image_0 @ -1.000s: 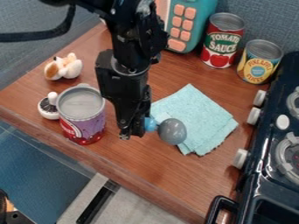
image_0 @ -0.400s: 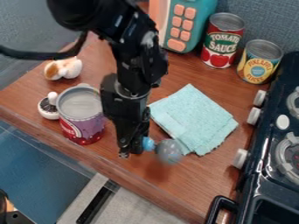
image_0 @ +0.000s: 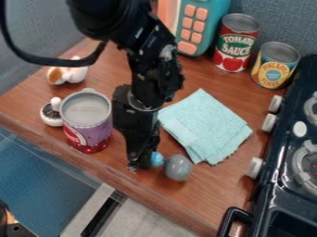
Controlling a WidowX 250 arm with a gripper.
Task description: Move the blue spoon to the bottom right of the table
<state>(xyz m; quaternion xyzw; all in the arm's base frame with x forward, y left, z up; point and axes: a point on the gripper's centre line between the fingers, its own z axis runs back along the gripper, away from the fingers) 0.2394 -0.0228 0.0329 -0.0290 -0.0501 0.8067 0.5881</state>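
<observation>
My gripper (image_0: 142,165) hangs over the front part of the wooden table (image_0: 204,194), between the purple can and the lower corner of the cloth. It is shut on the blue handle of the spoon (image_0: 178,167). The spoon's rounded grey bowl points to the right, just below the cloth. Most of the handle is hidden by the gripper, with a bit of blue visible beside it.
The open purple can (image_0: 86,120) stands close left of the gripper. A light blue cloth (image_0: 207,127) lies to the upper right. The black stove (image_0: 278,185) borders the right side, and two food cans stand at the back.
The gripper and the spoon have moved down in the view, toward the table's front edge. The spoon's bowl was over the cloth and is now below its lower corner.
</observation>
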